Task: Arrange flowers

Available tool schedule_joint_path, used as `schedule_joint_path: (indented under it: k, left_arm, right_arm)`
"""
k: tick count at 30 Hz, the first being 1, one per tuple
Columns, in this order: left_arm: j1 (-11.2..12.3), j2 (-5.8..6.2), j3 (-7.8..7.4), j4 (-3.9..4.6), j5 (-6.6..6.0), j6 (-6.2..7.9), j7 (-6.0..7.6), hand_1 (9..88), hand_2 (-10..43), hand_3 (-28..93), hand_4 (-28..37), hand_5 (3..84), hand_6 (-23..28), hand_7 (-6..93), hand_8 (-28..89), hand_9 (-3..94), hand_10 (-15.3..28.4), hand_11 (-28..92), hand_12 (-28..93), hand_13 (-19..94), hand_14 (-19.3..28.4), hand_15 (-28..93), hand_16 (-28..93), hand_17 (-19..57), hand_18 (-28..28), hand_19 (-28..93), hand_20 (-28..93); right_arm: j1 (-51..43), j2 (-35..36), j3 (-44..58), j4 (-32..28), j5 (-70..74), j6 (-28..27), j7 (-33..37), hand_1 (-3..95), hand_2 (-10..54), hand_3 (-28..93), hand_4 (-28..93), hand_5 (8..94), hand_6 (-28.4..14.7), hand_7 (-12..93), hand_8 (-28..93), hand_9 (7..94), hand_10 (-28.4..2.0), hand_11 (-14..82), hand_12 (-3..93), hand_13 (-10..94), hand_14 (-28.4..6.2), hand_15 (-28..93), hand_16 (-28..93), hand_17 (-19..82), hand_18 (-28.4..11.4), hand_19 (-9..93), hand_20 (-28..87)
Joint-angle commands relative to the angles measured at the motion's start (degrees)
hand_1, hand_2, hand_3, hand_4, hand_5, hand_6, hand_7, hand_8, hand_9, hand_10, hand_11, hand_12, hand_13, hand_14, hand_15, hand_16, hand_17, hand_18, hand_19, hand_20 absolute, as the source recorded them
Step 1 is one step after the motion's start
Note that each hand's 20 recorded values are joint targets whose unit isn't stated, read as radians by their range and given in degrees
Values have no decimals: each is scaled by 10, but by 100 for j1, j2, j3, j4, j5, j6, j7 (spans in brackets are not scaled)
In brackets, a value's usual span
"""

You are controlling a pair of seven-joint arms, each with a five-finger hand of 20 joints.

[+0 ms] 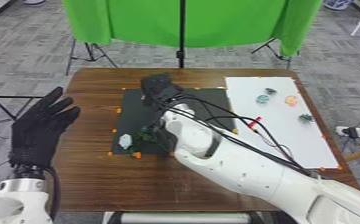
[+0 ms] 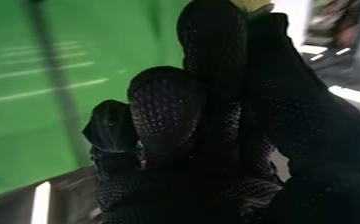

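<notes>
So the right arm (image 1: 247,170) comes in from about 5 o'clock and slants across the desk (image 1: 92,180), its right hand (image 1: 161,86) out near 11 o'clock, over the far part of the dark mat (image 1: 190,100). In the right wrist view the fingers (image 2: 166,102) sit bunched close, some bent in, while the longest one and the thumb (image 2: 270,55) come together at the tips, pinching a small yellow-and-green piece (image 2: 251,5). Can't tell which flower that is, tbh.

Left hand (image 1: 36,132) is at the 9 o'clock edge of the desk, palm upright-ish, fingers pretty straight and loosely spread, aimed around 1 o'clock.

As for the flowers: a white bloom (image 1: 125,141) and some dark greenery (image 1: 146,134) are at about 9 o'clock on the mat. On the white board (image 1: 274,145) there's a pale teal bloom (image 1: 263,99) toward 1 o'clock, an orange bloom (image 1: 291,100) near 2, and a dark green one (image 1: 305,118) between 2 and 3.
</notes>
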Motion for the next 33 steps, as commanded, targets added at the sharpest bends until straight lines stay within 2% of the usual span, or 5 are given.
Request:
schedule_joint_path:
  k: [1,8,9,18,33]
  left_arm:
    - [-446,243,182,125,35,-142,-38,241,62,800,-246,407,107,129,-90,346,199,267,117,261,279,566,-89,-56,284,527,315]
    - [-457,220,211,148,39,-208,-2,241,63,800,-245,407,108,128,-90,346,200,266,117,262,279,566,-89,-56,284,526,318]
    - [-522,183,213,169,61,-236,-70,241,63,799,-245,407,108,128,-89,346,200,266,117,261,279,566,-89,-56,284,526,318]
    - [-690,192,279,220,84,-299,-112,241,64,799,-245,408,108,127,-89,346,200,265,118,262,279,566,-88,-55,284,524,321]
    - [-479,195,244,169,45,-228,-68,242,63,800,-243,411,109,129,-89,346,200,267,118,262,279,567,-90,-55,284,522,324]
  right_arm:
    - [178,-278,-251,-183,-19,-734,504,522,-95,706,-283,891,41,149,27,929,-71,255,277,759,-66,728,186,324,-218,932,607]
    - [-39,-281,-8,-152,-59,-1334,608,512,-95,698,-283,867,48,154,9,913,-71,281,268,740,-67,741,177,312,-214,932,594]
    - [-115,-306,109,-121,-121,-1367,523,512,-95,694,-283,863,47,153,4,908,-71,285,265,737,-68,743,174,308,-214,932,590]
    - [-83,-383,135,-164,-152,-1834,486,489,-95,673,-283,814,48,148,-13,870,-81,316,242,702,-77,760,164,284,-216,932,583]
    - [-255,-414,390,-312,-249,-2228,594,366,-95,779,-283,698,35,154,-130,799,-101,391,185,657,-99,802,158,262,-223,932,592]
